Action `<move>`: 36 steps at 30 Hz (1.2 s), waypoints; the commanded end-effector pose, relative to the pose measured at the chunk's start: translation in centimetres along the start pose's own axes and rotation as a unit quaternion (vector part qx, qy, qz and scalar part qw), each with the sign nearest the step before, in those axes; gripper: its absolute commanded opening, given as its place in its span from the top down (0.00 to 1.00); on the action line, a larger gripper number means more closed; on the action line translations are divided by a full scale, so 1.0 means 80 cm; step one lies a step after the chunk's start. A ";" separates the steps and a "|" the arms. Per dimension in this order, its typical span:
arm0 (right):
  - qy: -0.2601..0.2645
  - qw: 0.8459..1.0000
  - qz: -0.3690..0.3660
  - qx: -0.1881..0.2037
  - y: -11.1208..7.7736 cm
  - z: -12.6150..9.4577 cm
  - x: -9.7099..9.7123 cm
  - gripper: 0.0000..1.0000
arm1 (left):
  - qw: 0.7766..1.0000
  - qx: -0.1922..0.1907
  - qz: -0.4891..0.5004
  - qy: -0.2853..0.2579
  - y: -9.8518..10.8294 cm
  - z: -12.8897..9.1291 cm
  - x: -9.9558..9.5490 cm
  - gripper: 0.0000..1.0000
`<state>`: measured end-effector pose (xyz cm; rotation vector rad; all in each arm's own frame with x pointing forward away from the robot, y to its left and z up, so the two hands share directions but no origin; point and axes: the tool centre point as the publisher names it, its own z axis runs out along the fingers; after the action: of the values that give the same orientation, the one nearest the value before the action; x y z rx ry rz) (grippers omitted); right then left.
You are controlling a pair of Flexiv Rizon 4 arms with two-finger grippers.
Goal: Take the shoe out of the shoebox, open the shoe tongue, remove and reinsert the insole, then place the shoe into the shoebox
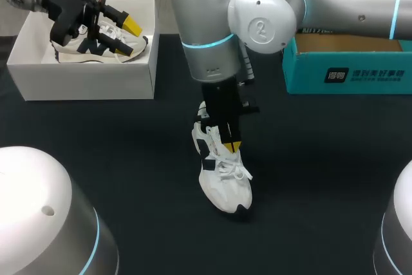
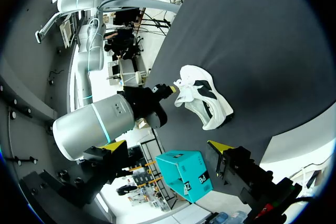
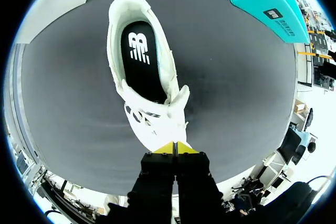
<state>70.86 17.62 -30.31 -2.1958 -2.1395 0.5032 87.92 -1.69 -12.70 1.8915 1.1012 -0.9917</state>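
Standing on the dark table (image 1: 322,191) at the centre of the head view, the white shoe (image 1: 222,172) is plainly out of its box, so the first step looks done. The right gripper (image 1: 233,146) comes straight down on its laced front; in the right wrist view its yellow tips meet with no gap, right at the laces, though whether a lace or the tongue's edge is nipped between them cannot be told. Ahead of those tips the tongue (image 3: 178,95) stands up from the opening, and the black insole (image 3: 140,56) lies flat inside the shoe. From this alone one cannot say whether the insole has yet to come out or is already back in; the likeliest reading is that the tongue work is in hand. At the upper left of the head view the left gripper (image 1: 127,35) hovers, fingers spread wide and holding nothing, over the white shoebox (image 1: 84,82), where a second shoe (image 1: 96,49) lies. A teal box (image 1: 347,75) sits at the upper right. Returning the shoe to the shoebox is clearly not yet done.
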 end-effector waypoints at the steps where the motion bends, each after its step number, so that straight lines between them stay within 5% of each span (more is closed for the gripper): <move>1: 0.020 1.000 0.008 -0.008 -0.001 0.009 -0.019 1.00 | 1.000 0.000 0.001 0.001 -0.001 0.000 0.000 0.00; 15: 0.034 0.998 -0.034 -0.026 0.045 0.019 -0.007 1.00 | 1.000 0.000 0.001 0.001 -0.001 0.000 0.000 0.00; 36: 0.043 0.995 -0.076 -0.043 0.072 0.014 0.022 1.00 | 1.000 0.000 0.001 0.001 -0.001 0.000 0.000 0.00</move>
<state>75.92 18.74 -33.13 -2.0324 -2.2970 0.3059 87.92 -1.70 -12.70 1.8916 1.1011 -0.9917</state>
